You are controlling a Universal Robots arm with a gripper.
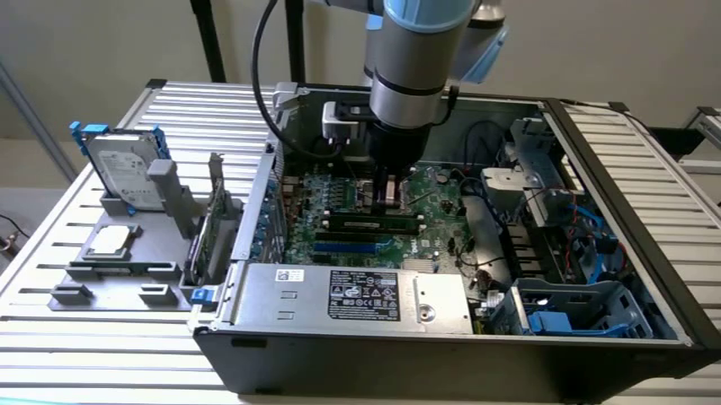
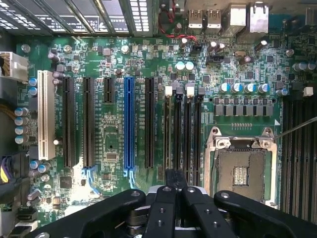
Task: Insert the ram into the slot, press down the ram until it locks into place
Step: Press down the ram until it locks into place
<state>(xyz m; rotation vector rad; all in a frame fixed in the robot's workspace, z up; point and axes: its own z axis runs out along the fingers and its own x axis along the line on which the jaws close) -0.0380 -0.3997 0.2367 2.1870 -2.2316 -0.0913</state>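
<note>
Exterior view's left: hard drive (image 1: 127, 171) upright in grey holder; open computer case (image 1: 631, 202) centre on slatted table (image 1: 67, 337); gripper (image 1: 393, 181) low over motherboard (image 1: 440, 198), fingers closed together, nothing visibly held; ram (image 1: 366, 224) lies seated in slot (image 1: 370, 229), near side of gripper

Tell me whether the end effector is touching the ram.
Cannot tell. In the exterior view the end effector sits close over the ram; neither contact nor gap shows plainly.
</note>
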